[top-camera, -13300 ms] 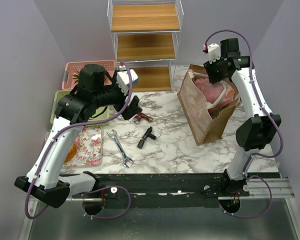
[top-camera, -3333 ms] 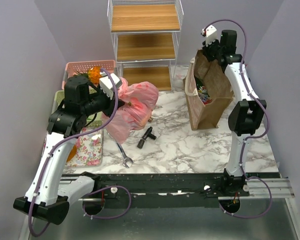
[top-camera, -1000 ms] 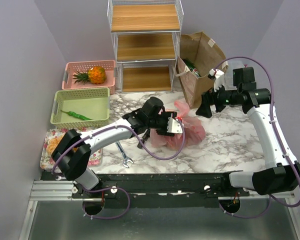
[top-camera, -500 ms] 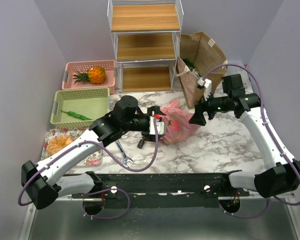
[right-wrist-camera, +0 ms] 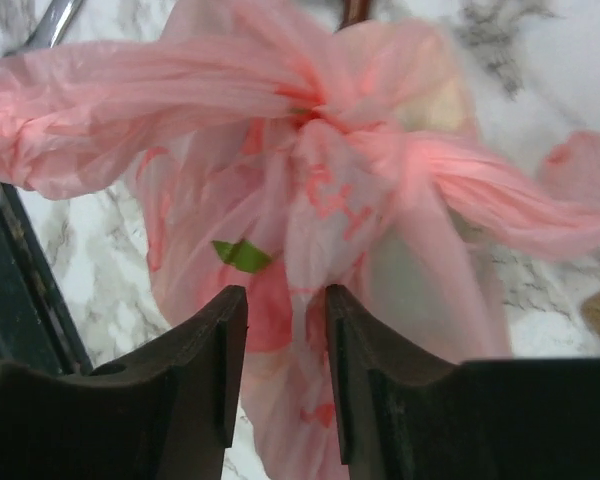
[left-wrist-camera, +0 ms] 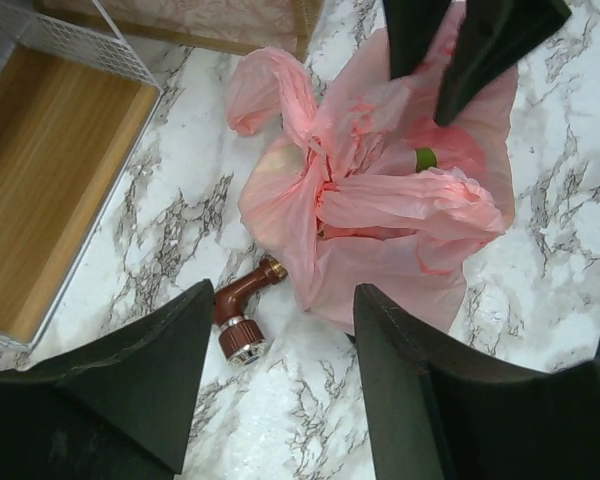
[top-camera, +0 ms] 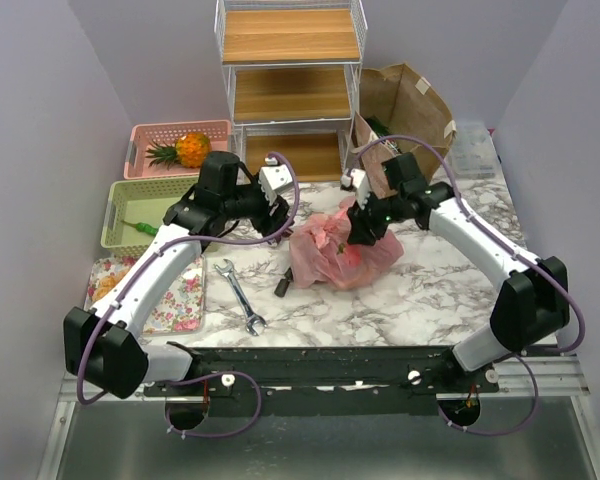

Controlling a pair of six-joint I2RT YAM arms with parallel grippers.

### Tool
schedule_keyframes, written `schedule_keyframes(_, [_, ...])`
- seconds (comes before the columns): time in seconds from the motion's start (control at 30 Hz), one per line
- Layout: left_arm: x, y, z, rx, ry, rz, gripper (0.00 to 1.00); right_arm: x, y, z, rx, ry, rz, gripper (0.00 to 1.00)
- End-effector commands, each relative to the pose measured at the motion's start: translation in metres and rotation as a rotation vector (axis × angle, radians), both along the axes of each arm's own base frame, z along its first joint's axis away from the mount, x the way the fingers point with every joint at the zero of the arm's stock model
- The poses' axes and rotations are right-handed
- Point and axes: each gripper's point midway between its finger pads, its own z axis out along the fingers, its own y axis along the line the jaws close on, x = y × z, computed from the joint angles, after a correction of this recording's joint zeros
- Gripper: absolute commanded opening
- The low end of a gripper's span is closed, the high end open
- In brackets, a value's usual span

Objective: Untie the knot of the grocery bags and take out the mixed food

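The pink plastic bag (top-camera: 340, 255) lies on the marble table, its handles bunched in the knot (right-wrist-camera: 315, 110), which also shows in the left wrist view (left-wrist-camera: 325, 185). Through the thin plastic I see something red and round (right-wrist-camera: 270, 300), a green bit (right-wrist-camera: 242, 255) and a pale shape. My right gripper (top-camera: 358, 228) (right-wrist-camera: 285, 375) is open and hangs over the bag's top, its fingers straddling pink plastic below the knot. My left gripper (top-camera: 277, 222) (left-wrist-camera: 280, 385) is open and empty, just left of the bag. The brown paper bag (top-camera: 400, 105) stands at the back.
A brown pipe fitting (left-wrist-camera: 242, 322) lies beside the bag. A wrench (top-camera: 242, 297) and a black tool (top-camera: 283, 285) lie in front. A pink basket (top-camera: 150, 137) with a pineapple, a green basket (top-camera: 160, 210), a floral tray (top-camera: 175, 290) and a wire shelf (top-camera: 290, 90) are around.
My left gripper has drawn back leftwards off the bag. My right gripper has moved left and down onto the bag's top. The bag has shifted slightly.
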Motion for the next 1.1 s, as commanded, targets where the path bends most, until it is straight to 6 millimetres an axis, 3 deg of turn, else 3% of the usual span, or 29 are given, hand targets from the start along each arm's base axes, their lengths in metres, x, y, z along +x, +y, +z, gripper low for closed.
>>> schedule_keyframes(0.0, [-0.003, -0.005, 0.0, -0.014, 0.068, -0.017, 0.54, -0.039, -0.008, -0.046, -0.162, -0.029, 0.151, 0.31])
schedule_keyframes(0.1, [-0.009, -0.01, -0.003, -0.017, 0.073, -0.069, 0.45, -0.059, -0.029, -0.075, -0.242, -0.014, 0.178, 0.02])
schedule_keyframes(0.13, [-0.012, -0.012, -0.005, -0.014, 0.067, -0.09, 0.43, -0.064, -0.034, -0.079, -0.259, -0.02, 0.188, 0.01])
schedule_keyframes(0.2, [-0.023, -0.017, -0.013, 0.004, 0.053, -0.148, 0.38, -0.072, -0.043, -0.085, -0.276, -0.048, 0.199, 0.01])
schedule_keyframes(0.3, [-0.038, -0.031, -0.023, 0.025, -0.003, -0.226, 0.4, -0.072, -0.046, -0.083, -0.255, -0.146, 0.195, 0.01])
schedule_keyframes(0.47, [-0.053, -0.061, -0.018, 0.022, -0.085, -0.323, 0.61, -0.069, -0.042, -0.075, -0.225, -0.209, 0.203, 0.01])
schedule_keyframes(0.73, [-0.043, -0.1, -0.015, 0.028, -0.151, -0.38, 0.56, -0.062, -0.037, -0.063, -0.186, -0.251, 0.162, 0.01])
schedule_keyframes(0.87, [-0.029, -0.111, -0.033, 0.063, -0.137, -0.369, 0.47, -0.062, -0.035, -0.055, -0.156, -0.283, 0.151, 0.01])
schedule_keyframes(1.07, [-0.017, -0.114, -0.071, 0.129, -0.064, -0.348, 0.45, -0.06, -0.037, -0.044, -0.132, -0.358, 0.123, 0.01])
